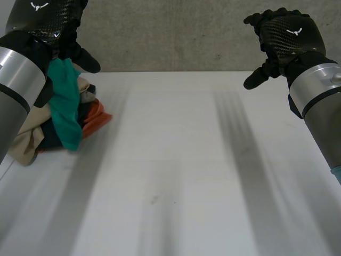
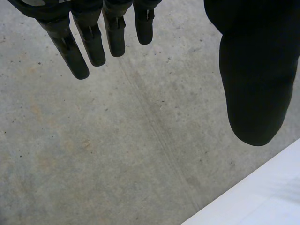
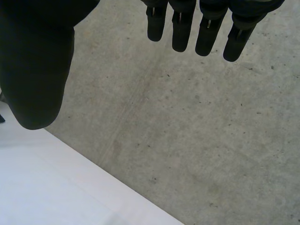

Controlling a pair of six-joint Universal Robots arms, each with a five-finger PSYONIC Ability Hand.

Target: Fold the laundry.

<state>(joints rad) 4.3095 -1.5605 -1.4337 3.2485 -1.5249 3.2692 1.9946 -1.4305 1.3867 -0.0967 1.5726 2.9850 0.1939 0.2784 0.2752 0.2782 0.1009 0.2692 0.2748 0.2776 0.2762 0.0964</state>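
Note:
A pile of laundry lies at the table's far left: a teal cloth draped on top, an orange piece to its right, a beige one toward me. My left hand is raised above the pile, open and empty; its wrist view shows straight fingers and thumb against the concrete floor. My right hand is raised at the far right, open and empty, with fingers and thumb apart.
The white table stretches bare from the pile to the right side. A grey concrete floor shows beyond its far edge. The table's far edge appears beneath the left hand, and under the right hand too.

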